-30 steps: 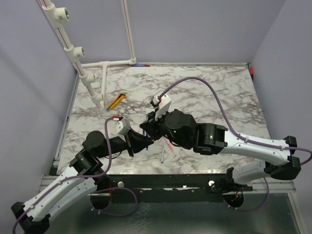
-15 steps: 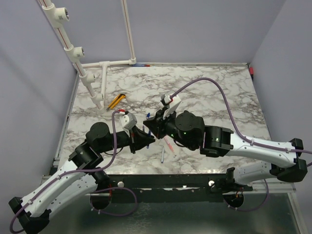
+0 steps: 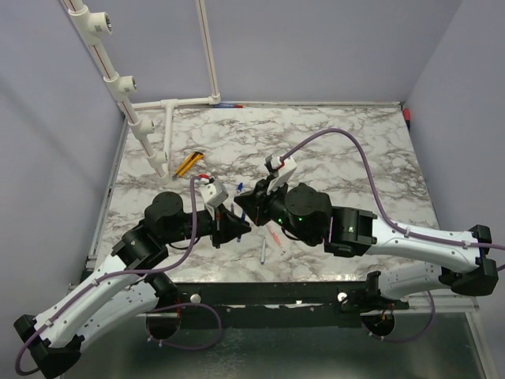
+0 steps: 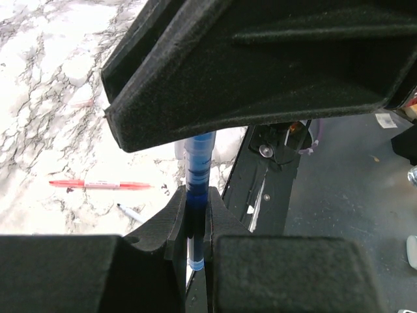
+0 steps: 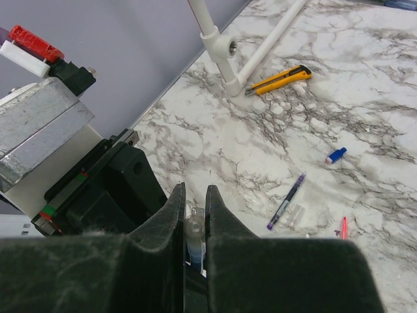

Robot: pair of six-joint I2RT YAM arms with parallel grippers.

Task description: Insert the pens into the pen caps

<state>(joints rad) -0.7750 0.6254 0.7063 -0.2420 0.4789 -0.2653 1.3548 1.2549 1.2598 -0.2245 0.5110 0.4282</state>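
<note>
Left jaws pinch a translucent blue pen [image 4: 197,189]; right jaws clamp a clear tube [image 5: 194,228].

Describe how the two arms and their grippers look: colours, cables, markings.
Both arms have white shell links and black joint housings: left arm, right arm. A purple cable loops along each. Each wrist carries a white camera block with a red tab. The left gripper and right gripper are matte black and wedge-shaped.

Marble table [image 3: 379,134]: red pen [image 4: 98,185], yellow knife [image 5: 280,79], blue cap [image 5: 335,155]
</note>
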